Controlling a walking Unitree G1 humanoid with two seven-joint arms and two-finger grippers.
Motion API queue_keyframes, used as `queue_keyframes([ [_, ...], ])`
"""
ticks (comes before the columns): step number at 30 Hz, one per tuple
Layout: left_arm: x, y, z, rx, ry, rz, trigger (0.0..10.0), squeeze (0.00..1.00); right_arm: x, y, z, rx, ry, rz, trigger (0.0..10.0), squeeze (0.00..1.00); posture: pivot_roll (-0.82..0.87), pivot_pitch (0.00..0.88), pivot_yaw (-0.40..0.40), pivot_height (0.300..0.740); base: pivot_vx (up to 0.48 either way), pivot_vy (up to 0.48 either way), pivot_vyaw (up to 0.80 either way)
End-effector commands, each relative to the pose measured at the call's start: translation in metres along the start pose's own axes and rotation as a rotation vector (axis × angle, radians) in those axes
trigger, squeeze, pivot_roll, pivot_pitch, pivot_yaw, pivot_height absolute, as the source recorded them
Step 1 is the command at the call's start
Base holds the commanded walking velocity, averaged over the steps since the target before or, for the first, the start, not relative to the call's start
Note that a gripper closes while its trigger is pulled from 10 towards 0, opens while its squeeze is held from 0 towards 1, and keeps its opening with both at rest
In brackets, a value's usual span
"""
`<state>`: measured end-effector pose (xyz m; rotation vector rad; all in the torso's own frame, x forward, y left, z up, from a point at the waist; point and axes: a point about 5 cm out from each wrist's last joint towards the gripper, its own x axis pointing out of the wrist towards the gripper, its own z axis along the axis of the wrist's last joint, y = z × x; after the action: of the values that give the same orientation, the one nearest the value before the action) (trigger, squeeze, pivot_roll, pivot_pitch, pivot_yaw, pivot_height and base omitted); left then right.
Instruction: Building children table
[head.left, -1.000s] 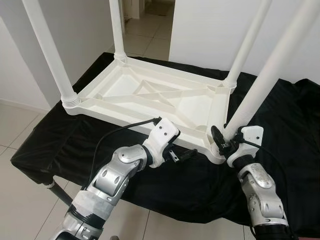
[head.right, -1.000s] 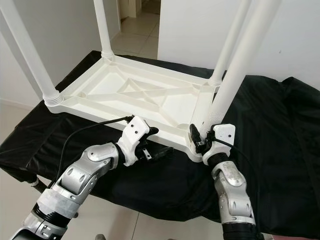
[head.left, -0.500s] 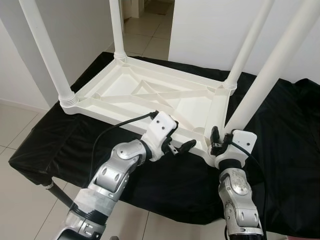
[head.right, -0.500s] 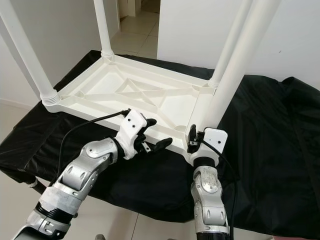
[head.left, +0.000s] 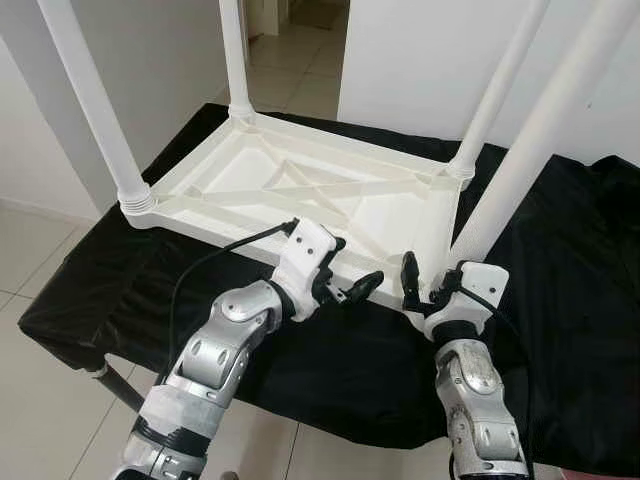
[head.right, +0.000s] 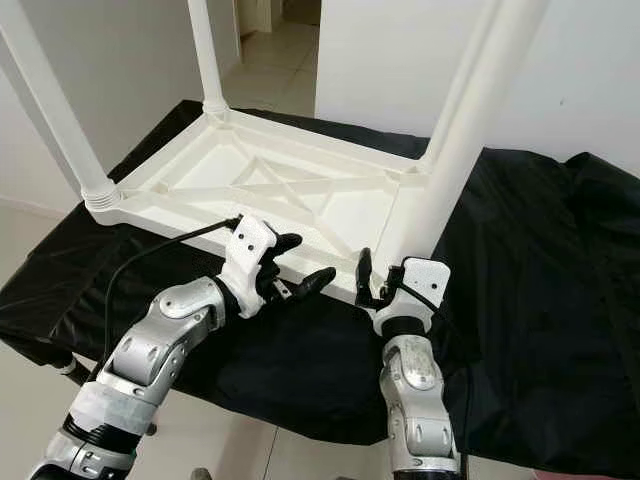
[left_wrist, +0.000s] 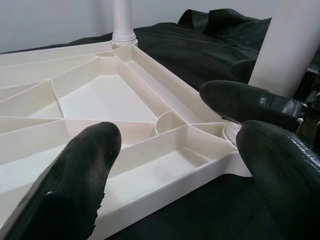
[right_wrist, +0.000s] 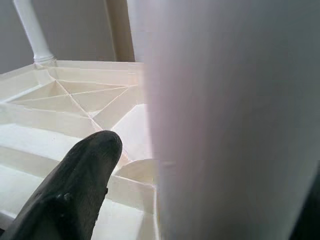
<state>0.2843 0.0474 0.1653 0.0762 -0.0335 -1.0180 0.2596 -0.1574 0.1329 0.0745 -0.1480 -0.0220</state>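
Leg (head.left: 530, 150) seating at the near corner of the upturned table (head.left: 300, 190) on the black-draped desk (head.left: 120, 290): keep your right pincer (head.left: 428, 285) open around it, left pincer (head.left: 348, 280) open beside the rim, and press straight down

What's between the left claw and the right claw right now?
Only the tabletop's near rim and black cloth separate the left claw and right claw, in both eye views.
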Motion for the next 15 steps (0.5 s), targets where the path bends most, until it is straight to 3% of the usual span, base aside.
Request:
queue_keyframes([
  [1,0.0,0.002,0.001,0.032,-0.007,0.047,10.0,0.0,-0.001,-0.001,-0.003,-0.02,0.01,0.034,10.0,0.42,-0.07,0.0,-0.02,0.74,0.0,0.0,0.0],
  [2,0.0,0.002,0.001,0.032,-0.007,0.047,10.0,0.0,-0.001,-0.001,-0.003,-0.02,0.01,0.034,10.0,0.42,-0.07,0.0,-0.02,0.74,0.0,0.0,0.0],
  [3,0.0,0.002,0.0,0.02,-0.01,0.054,10.0,0.0,0.001,-0.004,-0.004,-0.025,0.012,0.054,10.0,0.0,-0.08,0.0,-0.018,0.74,0.0,0.0,0.0],
  [11,-0.002,0.0,-0.006,0.03,0.024,0.058,10.0,0.0,0.003,-0.009,-0.001,-0.042,-0.004,0.238,10.0,0.0,-0.07,0.0,-0.018,0.74,0.0,0.0,0.0],
  [15,-0.008,-0.006,-0.01,0.059,0.043,0.006,10.0,0.0,0.003,-0.018,0.002,-0.07,0.02,0.403,10.0,0.0,-0.07,0.0,-0.014,0.74,0.0,0.0,0.0],
])
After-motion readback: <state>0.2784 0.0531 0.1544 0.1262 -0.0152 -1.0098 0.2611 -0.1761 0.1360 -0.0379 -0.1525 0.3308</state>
